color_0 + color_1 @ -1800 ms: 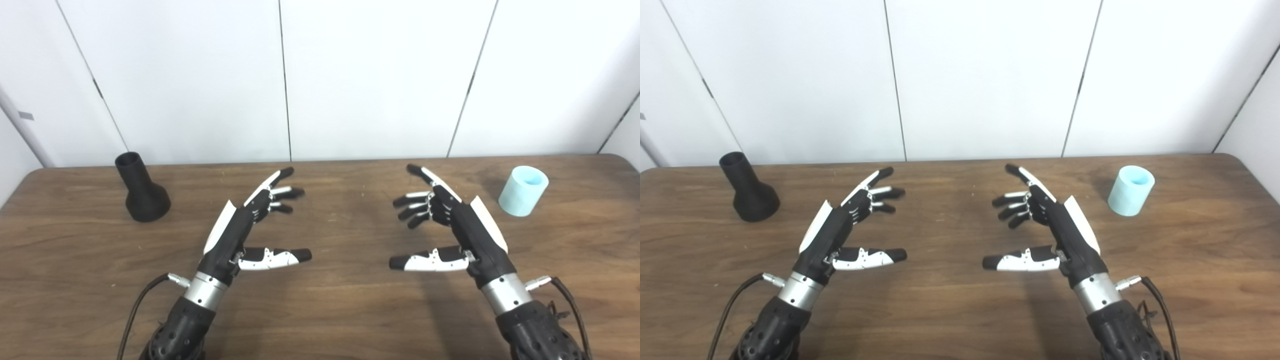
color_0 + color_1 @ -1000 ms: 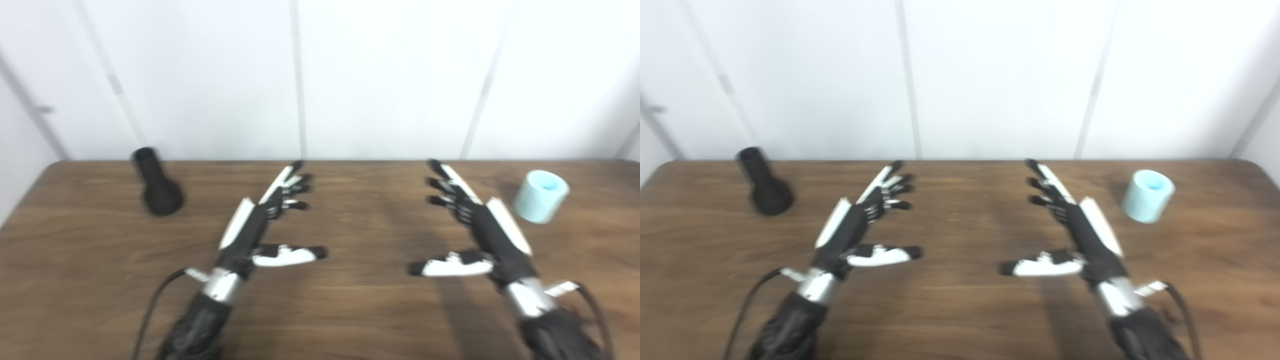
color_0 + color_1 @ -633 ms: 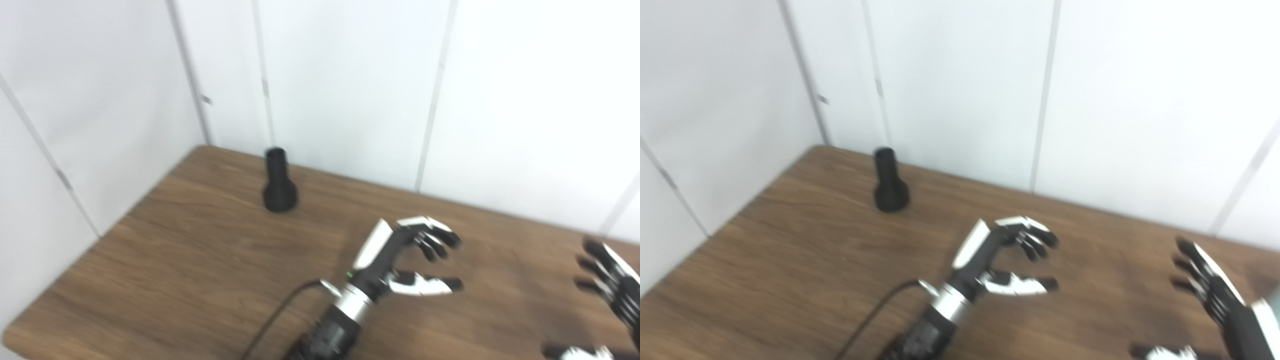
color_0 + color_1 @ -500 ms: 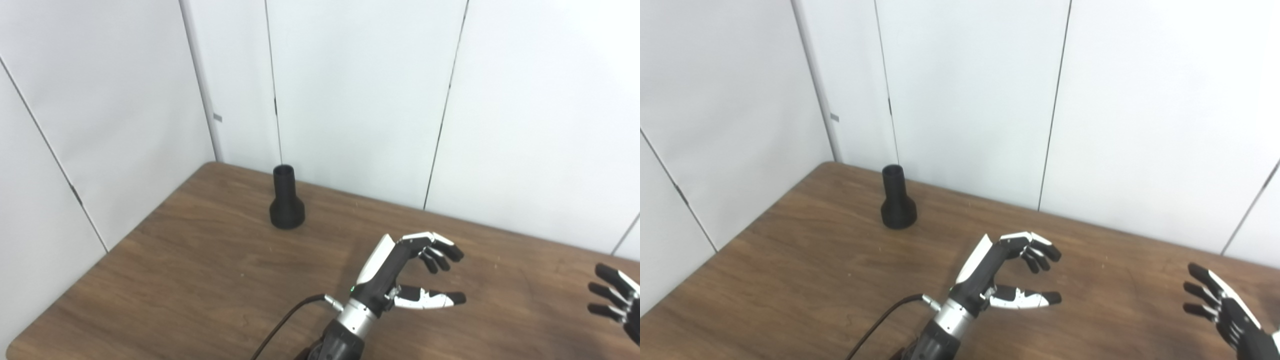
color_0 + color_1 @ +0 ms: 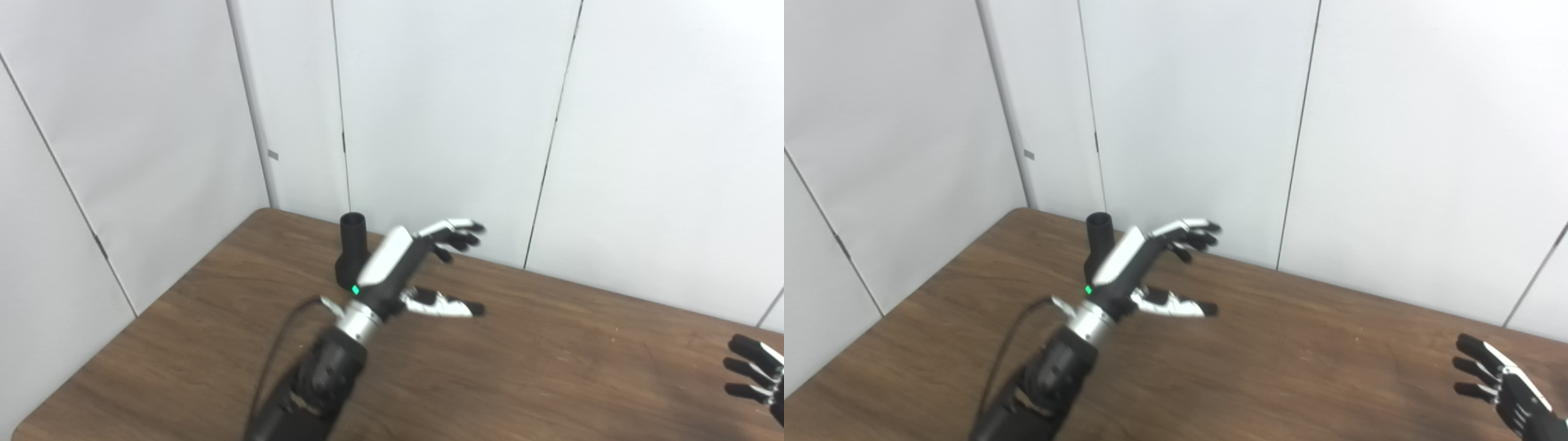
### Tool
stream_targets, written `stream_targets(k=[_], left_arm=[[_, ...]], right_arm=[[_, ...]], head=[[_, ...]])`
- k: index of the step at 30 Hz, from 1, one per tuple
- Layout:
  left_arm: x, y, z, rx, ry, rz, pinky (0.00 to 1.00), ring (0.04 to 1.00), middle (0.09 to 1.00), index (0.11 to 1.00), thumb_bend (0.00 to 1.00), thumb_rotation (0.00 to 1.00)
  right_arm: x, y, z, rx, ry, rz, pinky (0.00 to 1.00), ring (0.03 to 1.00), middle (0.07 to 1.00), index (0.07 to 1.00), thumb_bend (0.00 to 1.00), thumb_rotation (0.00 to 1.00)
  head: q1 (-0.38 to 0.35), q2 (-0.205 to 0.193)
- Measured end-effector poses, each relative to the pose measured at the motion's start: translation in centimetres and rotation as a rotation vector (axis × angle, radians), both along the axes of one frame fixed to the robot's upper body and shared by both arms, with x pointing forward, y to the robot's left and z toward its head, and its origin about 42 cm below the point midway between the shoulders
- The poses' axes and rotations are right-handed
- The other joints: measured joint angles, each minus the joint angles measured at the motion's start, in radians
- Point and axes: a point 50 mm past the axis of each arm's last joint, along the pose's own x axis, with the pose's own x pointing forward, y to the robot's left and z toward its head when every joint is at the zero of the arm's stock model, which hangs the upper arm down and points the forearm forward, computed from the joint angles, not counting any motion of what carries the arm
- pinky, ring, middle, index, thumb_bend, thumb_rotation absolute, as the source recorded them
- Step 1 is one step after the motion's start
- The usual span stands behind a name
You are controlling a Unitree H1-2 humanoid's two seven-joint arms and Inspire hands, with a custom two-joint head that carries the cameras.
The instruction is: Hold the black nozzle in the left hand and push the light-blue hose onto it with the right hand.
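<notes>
Nozzle [image 5: 352,245] upright at far left corner of bench [image 5: 551,367], untouched.
Left hand [image 5: 404,269] raised in front of it, partly hiding its base, fingers [image 5: 456,229] partly curled, holding nothing. Right hand [image 5: 1513,383] at lower right edge, fingers apart, empty. Hose out of view.

Left hand [image 5: 409,269]: white back plate, black fingers [image 5: 456,236], white thumb segment with black tip, green indicator light, silver wrist collar, black cable, black perforated forearm.
</notes>
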Motion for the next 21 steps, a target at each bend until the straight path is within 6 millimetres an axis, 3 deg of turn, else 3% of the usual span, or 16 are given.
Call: stream_targets(k=[6,9,12,15,21], left_arm=[[0.5,1.7,2.2,0.093,0.019,0.038,0.68,0.772,0.779,0.838,0.73,0.15],[1.0,4.9,4.3,0.144,-0.024,0.129,0.67,0.772,0.789,0.851,0.73,0.19],[1.8,7.8,5.8,0.172,-0.075,0.244,0.77,0.840,0.861,0.871,0.77,0.28],[2.2,9.7,5.8,0.209,-0.089,0.333,0.84,0.915,0.920,0.899,0.83,0.36],[2.5,10.2,5.9,0.231,-0.084,0.428,0.87,0.991,0.994,0.990,0.92,0.34]], right_arm=[[0.8,0.1,-0.2,0.000,-0.007,-0.009,0.60,0.724,0.809,0.845,0.67,0.00],[0.9,0.1,-0.2,0.002,-0.011,-0.021,0.57,0.700,0.788,0.838,0.67,0.00],[1.0,0.3,-0.3,0.006,-0.010,-0.024,0.55,0.687,0.779,0.832,0.66,0.00],[1.2,0.5,-0.1,0.012,-0.017,-0.025,0.53,0.672,0.768,0.824,0.66,0.00],[1.8,0.6,0.7,0.016,-0.043,-0.030,0.51,0.655,0.754,0.814,0.67,0.03]], head=[[0.009,-0.009],[0.006,-0.015],[0.000,-0.018],[-0.001,-0.021],[-0.003,-0.026]])
